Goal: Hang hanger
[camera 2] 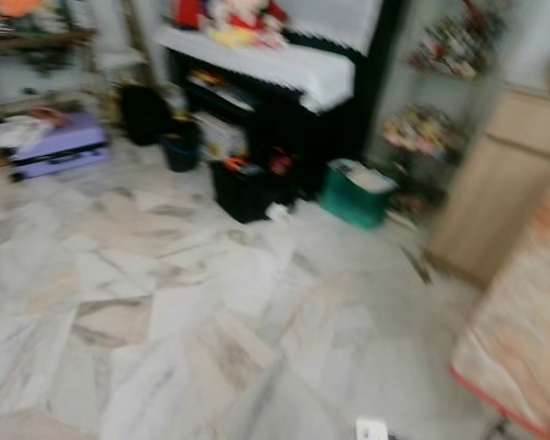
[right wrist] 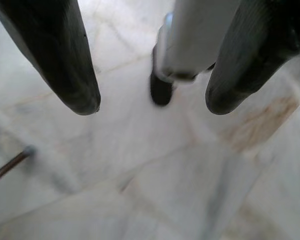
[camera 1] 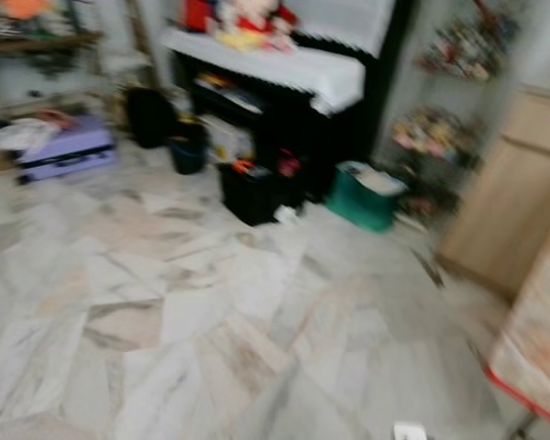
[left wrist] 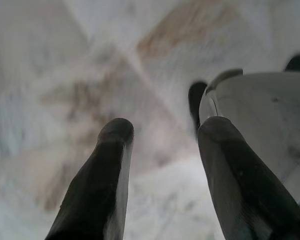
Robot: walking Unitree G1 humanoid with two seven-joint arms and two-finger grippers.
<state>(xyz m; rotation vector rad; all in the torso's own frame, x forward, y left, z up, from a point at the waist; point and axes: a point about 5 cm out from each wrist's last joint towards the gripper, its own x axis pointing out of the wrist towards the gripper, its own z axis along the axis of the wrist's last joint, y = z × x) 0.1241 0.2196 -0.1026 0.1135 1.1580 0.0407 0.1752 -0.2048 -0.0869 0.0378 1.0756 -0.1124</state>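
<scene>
Two grippers, both idle — left gripper [left wrist: 162,175] and right gripper [right wrist: 152,105] each hang over the pale veined marble floor [camera 1: 211,321] with black fingers spread and nothing between them, a posture that suits walking rather than handling.

Head views, blurred as if the robot is on the move:
- black upright piano with a white lace-edged cover [camera 1: 293,73], against the far wall, soft toys in red and yellow [camera 1: 243,23] on top.
- teal plastic box [camera 1: 362,197] on the floor at the piano's right end.
- black open crate [camera 1: 249,191] just in front of the piano; dark bucket [camera 1: 187,147] at its left end.
- lilac flat case [camera 1: 66,147] near the floor's left edge.
- light wooden cabinet [camera 1: 509,202] at the right edge, a red-trimmed patterned table [camera 1: 536,357] nearer the camera.

Hanger: not to be made out anywhere; neither gripper carries it. Judgement — the task stands at its search-or-approach stage, hanger and rail yet to be found.
</scene>
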